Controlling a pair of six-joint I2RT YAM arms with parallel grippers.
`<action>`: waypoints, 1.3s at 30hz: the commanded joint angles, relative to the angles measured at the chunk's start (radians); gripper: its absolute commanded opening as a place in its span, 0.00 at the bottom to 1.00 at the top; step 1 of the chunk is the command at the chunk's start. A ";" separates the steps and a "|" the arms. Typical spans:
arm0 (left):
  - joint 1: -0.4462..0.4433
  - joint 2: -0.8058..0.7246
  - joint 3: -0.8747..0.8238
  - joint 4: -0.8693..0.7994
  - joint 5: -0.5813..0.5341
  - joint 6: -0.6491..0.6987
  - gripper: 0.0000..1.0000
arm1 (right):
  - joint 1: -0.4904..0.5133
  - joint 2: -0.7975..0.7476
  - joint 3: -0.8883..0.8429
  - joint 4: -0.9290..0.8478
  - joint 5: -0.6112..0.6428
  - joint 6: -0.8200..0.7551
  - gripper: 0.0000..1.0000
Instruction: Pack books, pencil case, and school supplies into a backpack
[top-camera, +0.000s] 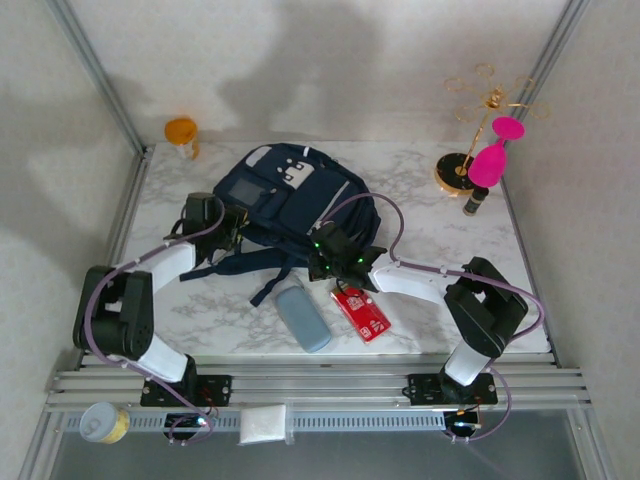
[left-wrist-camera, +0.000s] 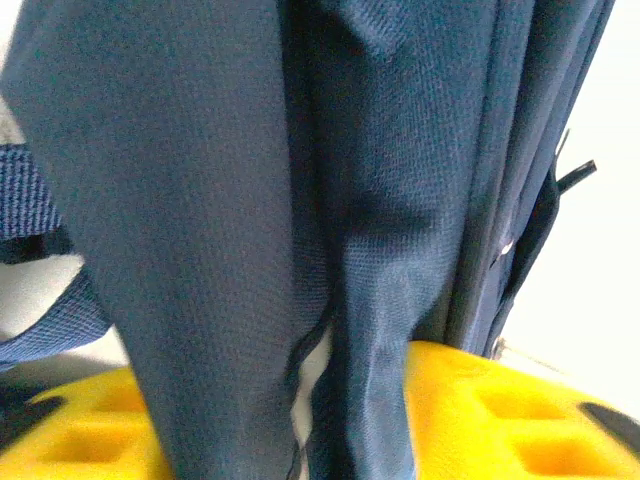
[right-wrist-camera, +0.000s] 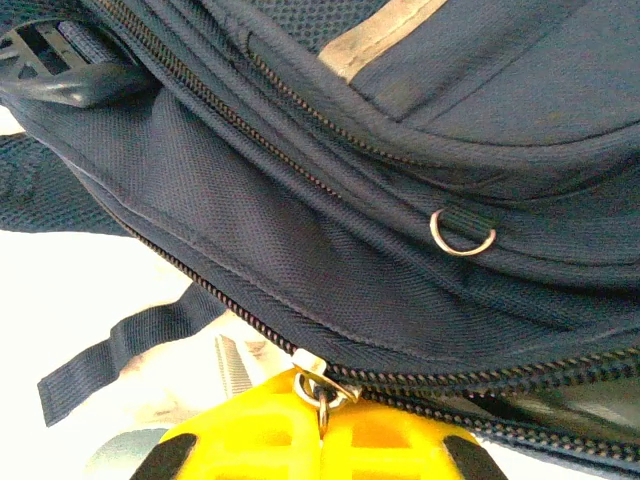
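Large navy woven-fabric backpack (top-camera: 290, 200), white patches, tan stripe; plain navy weave between yellow plastic left fingers (left-wrist-camera: 480, 420). Silver metal zip pull (right-wrist-camera: 320, 385) between yellow right fingers (right-wrist-camera: 250, 440). Soft grey-blue oblong pouch (top-camera: 303, 317). Flat red rectangular packet (top-camera: 361, 312), white marks. White grey-veined marble tabletop (top-camera: 420, 200).

This is looking like a robot lab. A left arm (top-camera: 150, 270) and a right arm (top-camera: 425, 283) are sitting bolted to a metal rail (top-camera: 320, 385) at the edge of a marble-look table (top-camera: 420, 205). White walls (top-camera: 330, 60) and metal poles (top-camera: 95, 75) are standing around it.
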 joint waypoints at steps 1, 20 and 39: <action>-0.066 -0.146 -0.099 0.098 -0.032 -0.039 0.62 | 0.008 -0.012 0.037 0.021 -0.051 -0.003 0.00; -0.497 -0.002 -0.146 0.342 -0.317 -0.457 0.43 | 0.010 0.008 -0.005 0.082 -0.068 0.022 0.00; -0.143 -0.153 -0.149 0.099 -0.153 -0.013 0.00 | -0.147 -0.180 -0.129 -0.124 0.038 -0.038 0.00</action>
